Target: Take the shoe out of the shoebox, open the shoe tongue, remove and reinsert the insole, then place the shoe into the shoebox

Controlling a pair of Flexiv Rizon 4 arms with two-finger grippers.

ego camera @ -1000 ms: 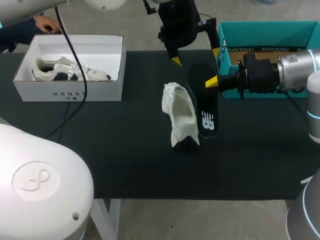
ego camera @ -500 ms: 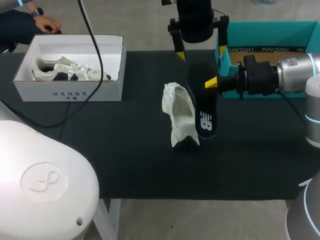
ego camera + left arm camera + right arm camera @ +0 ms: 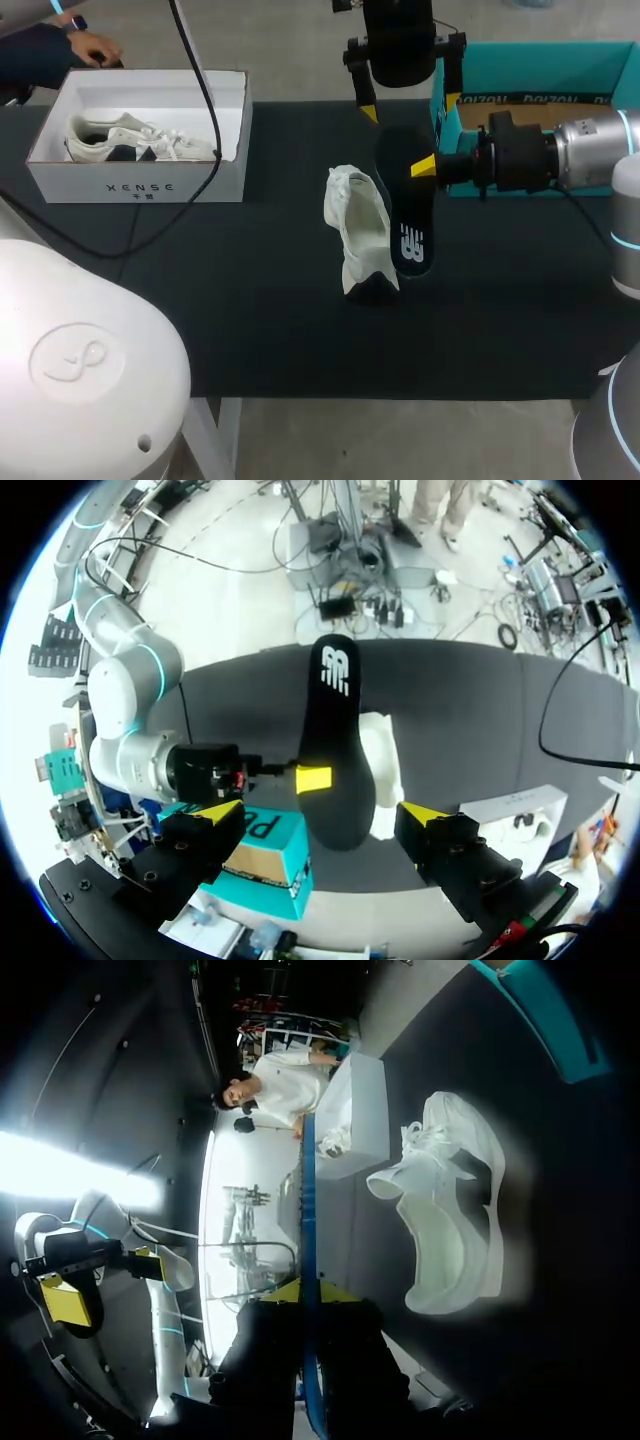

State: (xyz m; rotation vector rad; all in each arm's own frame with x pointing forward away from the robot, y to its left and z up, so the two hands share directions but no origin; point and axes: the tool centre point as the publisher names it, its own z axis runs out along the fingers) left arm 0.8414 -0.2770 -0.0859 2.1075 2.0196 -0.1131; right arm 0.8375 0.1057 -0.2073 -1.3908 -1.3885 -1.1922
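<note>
Head view: white shoe (image 3: pixel 360 225), black insole (image 3: pixel 402 205)

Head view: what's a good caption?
Right gripper holds the black insole beside the white shoe; left gripper open nearby.

You see the white shoe (image 3: pixel 358 232) on the dark table (image 3: pixel 250 330), about in the middle. Just to its right is the black insole (image 3: pixel 406 215), lying along near to far, with a white mark on its near end. The right gripper (image 3: pixel 422 166) comes from the right and grips the insole at its right edge. The left gripper (image 3: pixel 403 112) hangs over the far end of the insole with its yellow tips spread wide. The teal shoebox (image 3: pixel 540 62) stands at the far right. A white box (image 3: pixel 140 185) with white shoes (image 3: pixel 135 138) is at the far left.
</note>
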